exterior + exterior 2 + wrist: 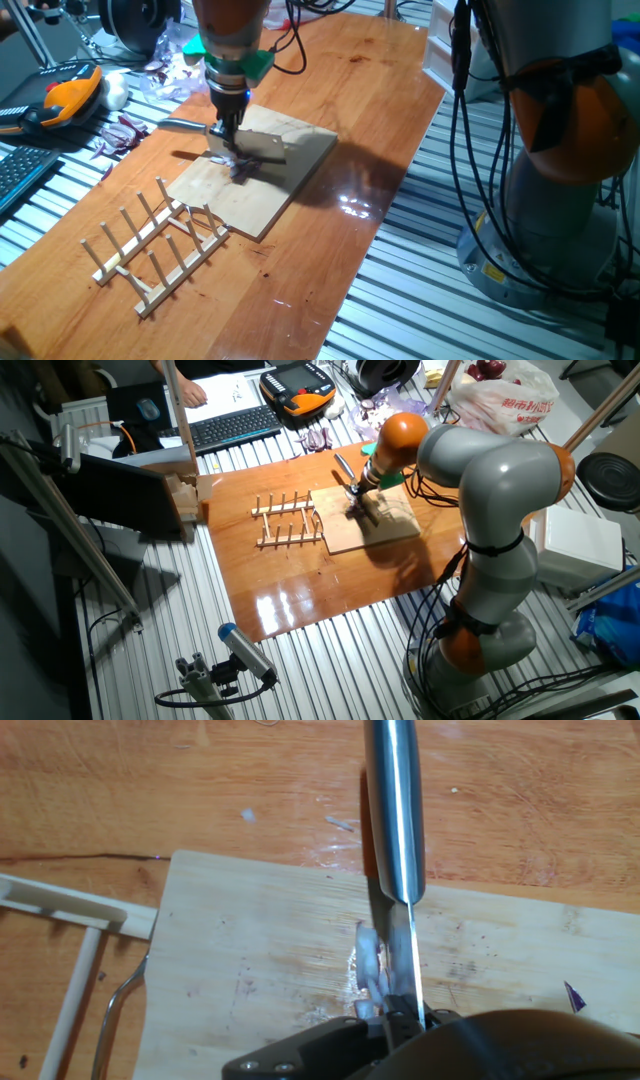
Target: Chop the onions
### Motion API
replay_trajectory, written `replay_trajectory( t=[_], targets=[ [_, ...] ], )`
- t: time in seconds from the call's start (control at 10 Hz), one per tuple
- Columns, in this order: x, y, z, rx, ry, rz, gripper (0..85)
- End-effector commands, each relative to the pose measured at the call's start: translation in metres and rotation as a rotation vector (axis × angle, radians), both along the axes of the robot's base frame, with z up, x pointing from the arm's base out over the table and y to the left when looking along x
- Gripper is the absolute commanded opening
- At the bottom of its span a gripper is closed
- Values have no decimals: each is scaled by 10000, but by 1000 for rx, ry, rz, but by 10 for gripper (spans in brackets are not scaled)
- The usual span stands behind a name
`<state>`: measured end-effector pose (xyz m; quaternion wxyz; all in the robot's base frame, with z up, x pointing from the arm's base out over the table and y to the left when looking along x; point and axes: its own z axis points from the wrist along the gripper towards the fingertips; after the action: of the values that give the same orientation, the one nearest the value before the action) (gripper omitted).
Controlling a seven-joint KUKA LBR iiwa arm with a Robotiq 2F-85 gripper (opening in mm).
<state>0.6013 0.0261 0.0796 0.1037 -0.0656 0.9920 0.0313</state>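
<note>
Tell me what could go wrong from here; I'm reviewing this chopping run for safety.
1. The small purple-white red onion piece lies unsecured beside the steel knife blade, so a cut might push it aside instead of slicing it.
2. The pale wooden cutting board rests loose on the glossy wooden table and could slide under pressure.
3. The wooden dish rack sits by the board's edge; a shifted board could bump it.

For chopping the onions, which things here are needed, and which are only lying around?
Needed:
- onions
- knife, held in the gripper
- cutting board

Lying around:
- wooden rack
- purple peel scraps
- keyboard
- plastic bag
</note>
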Motion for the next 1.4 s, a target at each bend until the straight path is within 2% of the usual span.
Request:
replay_trajectory(
  t=[0.0,0.3,0.6,0.8,0.9,1.1,1.3],
  targets=[
    [-2,-4,-6,0,-3,2,0],
    [-8,-33,-6,-9,-9,6,0],
    [-25,-59,-26,-6,-17,4,0],
    [-50,-41,-53,3,-65,-15,0],
    [-52,-33,-50,2,-69,-18,0],
    [-10,8,55,-3,-32,-17,0],
    [19,86,245,-23,-16,-29,0]
  ],
)
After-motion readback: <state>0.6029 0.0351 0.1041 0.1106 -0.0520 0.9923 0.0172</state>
